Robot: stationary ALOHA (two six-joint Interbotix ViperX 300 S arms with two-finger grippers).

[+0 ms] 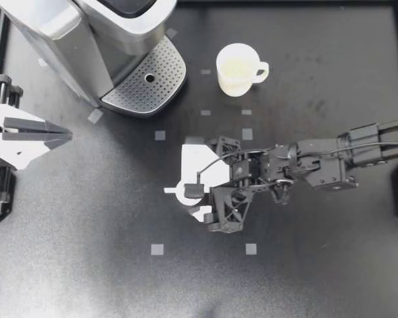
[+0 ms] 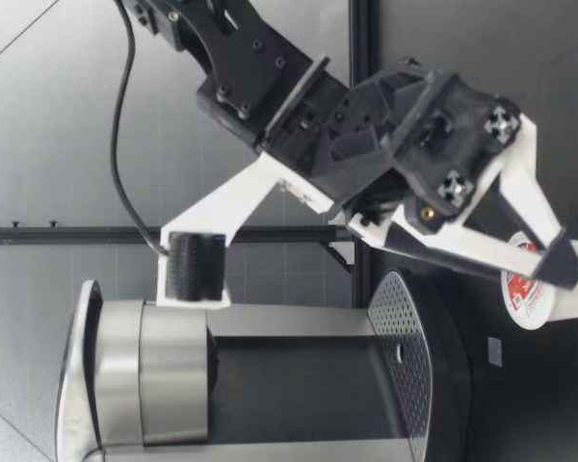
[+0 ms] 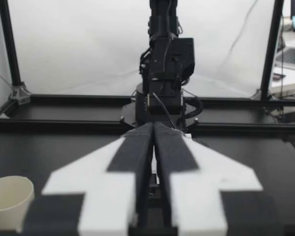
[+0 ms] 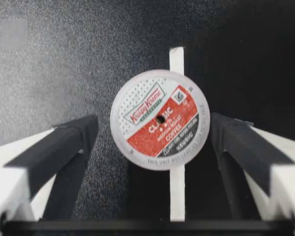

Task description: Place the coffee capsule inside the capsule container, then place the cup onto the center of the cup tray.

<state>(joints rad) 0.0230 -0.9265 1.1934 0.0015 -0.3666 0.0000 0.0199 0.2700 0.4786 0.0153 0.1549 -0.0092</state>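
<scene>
Right gripper (image 1: 186,192), centre frame, spread either side of the coffee capsule (image 4: 160,119) on the table (image 1: 86,265), not pinching. Step 1 of 2, I'd say: next squeeze, lift, carry to the machine (image 1: 86,40) upper left. Left gripper (image 1: 66,136), mid-left, pressed together; cup (image 1: 237,68) sits upper centre.

Top view: coffee machine (image 1: 86,40) upper left, cup (image 1: 237,68) right of its cup tray (image 1: 146,83); capsule (image 4: 160,119) mid-table, between the right gripper's (image 1: 190,187) fingers, touching neither.
</scene>
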